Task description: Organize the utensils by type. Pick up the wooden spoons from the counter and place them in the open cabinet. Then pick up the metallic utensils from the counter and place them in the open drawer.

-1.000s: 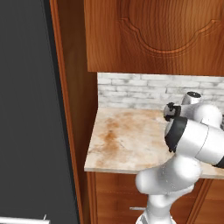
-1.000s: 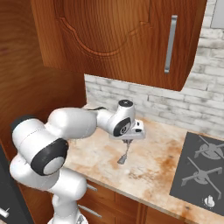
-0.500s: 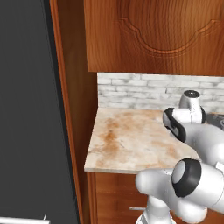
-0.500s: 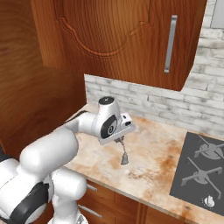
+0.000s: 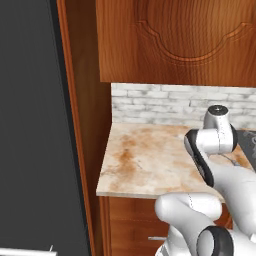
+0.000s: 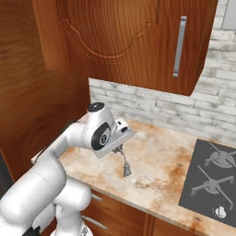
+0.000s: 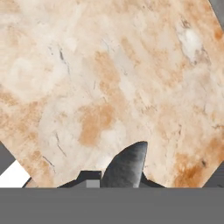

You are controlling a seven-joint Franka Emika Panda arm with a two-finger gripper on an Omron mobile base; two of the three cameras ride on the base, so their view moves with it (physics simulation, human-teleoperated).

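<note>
Holding a small dark spatula [image 6: 125, 167] clear above the counter [image 6: 156, 166] — mid-frame in my right base view.
I'm seeing the gripper [image 6: 120, 150] pinching its handle — blade hanging down.

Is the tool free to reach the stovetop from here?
Probably not yet: the tool is shut on a small metal utensil hanging above the counter. Path to the stovetop looks unobstructed otherwise.

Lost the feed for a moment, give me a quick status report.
Hand shut on small dark metal spatula, hanging blade-down, clear of beige marbled counter. Black stovetop to the right. Nothing blocking.
</note>
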